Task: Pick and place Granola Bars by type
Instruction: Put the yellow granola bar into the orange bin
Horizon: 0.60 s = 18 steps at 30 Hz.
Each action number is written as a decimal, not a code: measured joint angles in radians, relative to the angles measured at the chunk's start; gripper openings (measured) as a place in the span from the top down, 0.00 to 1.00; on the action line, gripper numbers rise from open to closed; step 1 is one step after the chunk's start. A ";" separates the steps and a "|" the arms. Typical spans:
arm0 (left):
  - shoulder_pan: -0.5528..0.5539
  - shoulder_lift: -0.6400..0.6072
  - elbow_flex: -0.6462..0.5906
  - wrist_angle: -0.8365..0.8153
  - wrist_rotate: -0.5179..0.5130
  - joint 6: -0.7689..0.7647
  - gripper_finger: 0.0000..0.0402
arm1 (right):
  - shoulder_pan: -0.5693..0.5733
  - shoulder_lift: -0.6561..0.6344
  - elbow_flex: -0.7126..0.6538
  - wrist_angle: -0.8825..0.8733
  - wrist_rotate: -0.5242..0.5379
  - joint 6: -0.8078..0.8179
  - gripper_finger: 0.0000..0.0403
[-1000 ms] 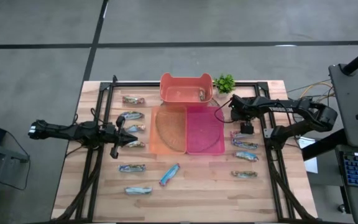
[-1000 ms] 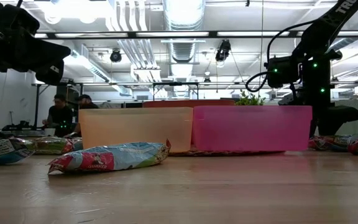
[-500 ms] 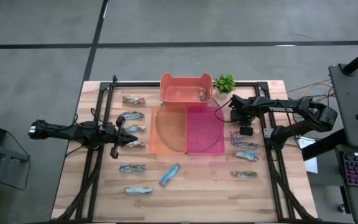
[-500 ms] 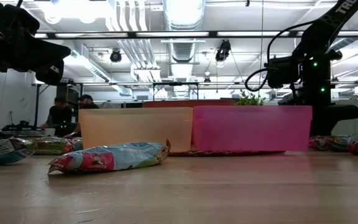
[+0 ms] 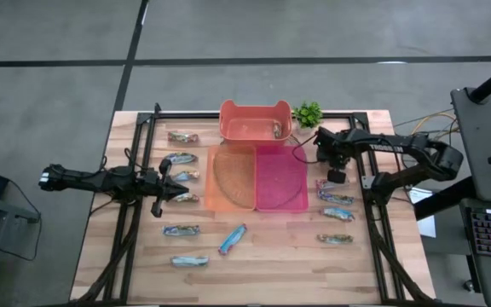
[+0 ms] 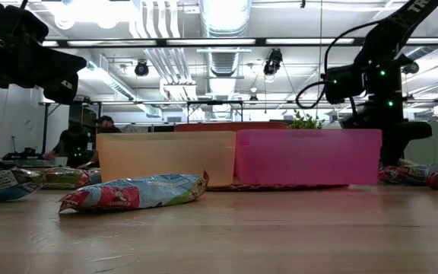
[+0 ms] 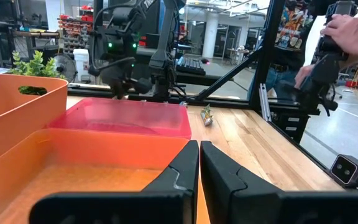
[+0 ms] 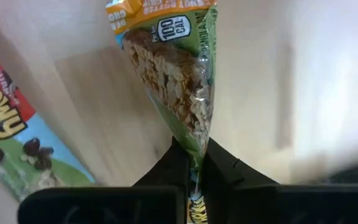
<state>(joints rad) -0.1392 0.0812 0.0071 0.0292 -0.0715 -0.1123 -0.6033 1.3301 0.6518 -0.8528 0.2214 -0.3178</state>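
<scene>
My right gripper hangs above the table just right of the pink bin and is shut on a green granola bar. My left gripper is shut and empty, held above the table left of the orange bin, among the bars lying there. More bars lie flat on the wood near the front and on the right. One bar lies in the red bin. My right gripper pinches the green bar across its body between its two fingers. The fingers point down from above. The bar lies crosswise between them, sticking out on both sides.
A small green plant stands at the far edge beside the red bin. A blue-and-red bar lies on the table below my right gripper. A person's hand shows in the room beyond the table. Black frame rails run along both table sides.
My right gripper has risen a little with the green bar and drifted slightly toward the pink bin. The bar stays crosswise between the fingers.
</scene>
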 joint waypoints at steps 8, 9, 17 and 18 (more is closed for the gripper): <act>0.000 0.000 0.000 0.000 0.000 0.000 1.00 | 0.001 -0.008 0.162 -0.182 0.014 0.181 0.98; 0.000 0.000 0.000 0.000 0.000 0.000 1.00 | 0.001 -0.008 0.186 -0.204 0.014 0.213 0.98; 0.000 0.000 0.000 0.000 0.000 0.000 1.00 | 0.020 -0.008 0.380 -0.456 0.014 0.473 0.98; 0.000 0.000 0.000 0.000 0.000 0.000 1.00 | 0.024 -0.008 0.404 -0.492 0.014 0.505 0.98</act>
<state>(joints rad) -0.1391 0.0814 0.0074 0.0292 -0.0712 -0.1124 -0.5794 1.3220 1.0557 -1.3446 0.2352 0.1871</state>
